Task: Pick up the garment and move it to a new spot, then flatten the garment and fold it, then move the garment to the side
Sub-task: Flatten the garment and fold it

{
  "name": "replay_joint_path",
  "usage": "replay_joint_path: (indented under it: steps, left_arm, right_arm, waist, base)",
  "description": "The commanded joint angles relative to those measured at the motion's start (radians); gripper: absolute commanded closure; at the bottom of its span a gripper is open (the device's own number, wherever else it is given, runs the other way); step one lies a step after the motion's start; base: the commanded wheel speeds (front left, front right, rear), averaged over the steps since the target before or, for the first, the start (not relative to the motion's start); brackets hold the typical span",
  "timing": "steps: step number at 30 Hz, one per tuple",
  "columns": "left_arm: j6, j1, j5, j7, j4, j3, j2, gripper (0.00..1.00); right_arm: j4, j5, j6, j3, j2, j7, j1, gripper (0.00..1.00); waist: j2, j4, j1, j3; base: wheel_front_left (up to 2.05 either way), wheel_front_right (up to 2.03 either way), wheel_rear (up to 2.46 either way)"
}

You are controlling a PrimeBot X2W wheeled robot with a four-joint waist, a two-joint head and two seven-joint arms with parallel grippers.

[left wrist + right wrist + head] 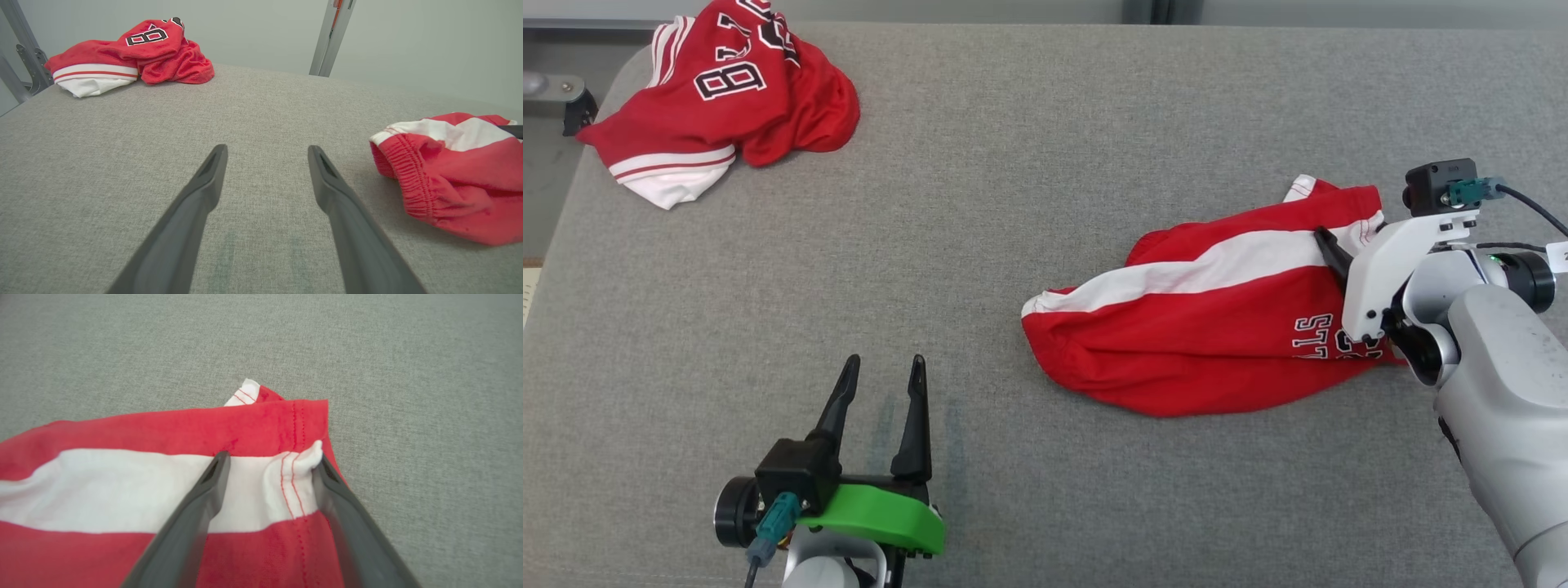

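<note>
Item: garment (1201, 327), red shorts with a broad white stripe (122, 490) and black-and-white lettering. It lies loosely bunched on the right half of the grey cloth-covered table (1013, 204), with the elastic waistband (408, 179) toward the table's middle and the stitched hem (292, 477) toward the robot's right arm. Not lifted, not flattened, not folded.

Attending: right gripper (271, 457), jaws wide and holding nothing, set down over the hem corner. One finger rests on the white stripe and the other touches the raised fold at the hem's edge.

Step in hand, by judgement: the first pick-up. To do it well, sink the fingertips until the double-stitched hem sits well between them. Then close fully on that thicker seam rather than on the thin cloth beside it, and lift straight up so the bundle hangs free before it is carried.

Risk: a shallow pinch may slip off the fold.

Also present: left gripper (885, 359), jaws wide and empty, low over bare table near the robot and well apart from the garment. It is placed to take the waistband later. A second red jersey (727, 90) lies crumpled at the far left corner, well apart.
</note>
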State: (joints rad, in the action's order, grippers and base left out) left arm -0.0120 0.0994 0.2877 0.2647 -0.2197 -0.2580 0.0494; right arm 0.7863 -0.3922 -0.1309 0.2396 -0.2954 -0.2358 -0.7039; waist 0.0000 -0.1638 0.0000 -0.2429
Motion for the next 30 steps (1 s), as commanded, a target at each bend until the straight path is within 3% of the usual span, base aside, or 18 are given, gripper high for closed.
replay_joint_path:
  steps: [1,2,9,12,19,22,30]
  left_arm:
    - [-0.001,0.014,-0.01,0.0,-0.001,0.002,0.002,0.0]
    - [-0.002,0.014,-0.009,0.0,0.0,0.003,0.002,0.0]
    - [-0.003,0.013,-0.011,0.0,0.004,0.013,0.002,0.0]
    - [0.003,0.02,-0.005,0.0,0.006,0.011,0.002,0.0]
    - [0.04,0.066,0.018,-0.001,-0.012,-0.02,0.002,0.0]
    - [0.069,0.101,0.094,-0.01,-0.063,-0.052,0.002,0.0]
    - [0.105,0.231,0.304,-0.271,-0.149,-0.111,0.002,0.0]
  right_arm:
    - [0.007,-0.01,0.0,0.009,-0.005,0.01,-0.015,0.29]
    - [0.01,-0.012,0.0,0.015,-0.006,0.011,-0.018,0.49]
    - [0.028,-0.011,0.0,0.047,-0.014,0.038,-0.038,0.8]
    - [0.018,-0.008,0.0,0.06,-0.017,0.048,-0.029,1.0]
    - [-0.069,-0.022,0.0,0.088,-0.025,0.101,0.053,1.0]
    - [-0.113,-0.028,0.0,0.093,-0.026,0.111,0.097,1.0]
    - [-0.236,-0.006,0.0,0.09,-0.034,0.113,0.211,1.0]
  waist:
    - [0.0,0.0,0.0,0.0]
    - [0.0,0.0,0.0,-0.001]
    - [0.0,0.015,0.0,0.002]
    - [0.0,0.027,0.0,0.012]
    - [0.0,0.063,0.0,0.042]
    - [0.0,0.077,0.0,0.052]
    - [0.0,0.103,0.0,0.067]
  base:
    - [0.0,0.0,0.0]
    - [0.0,0.0,0.0]
    - [0.0,0.0,0.0]
    - [0.0,0.0,0.0]
    - [0.0,0.0,0.0]
    - [0.0,0.0,0.0]
    - [0.0,0.0,0.0]
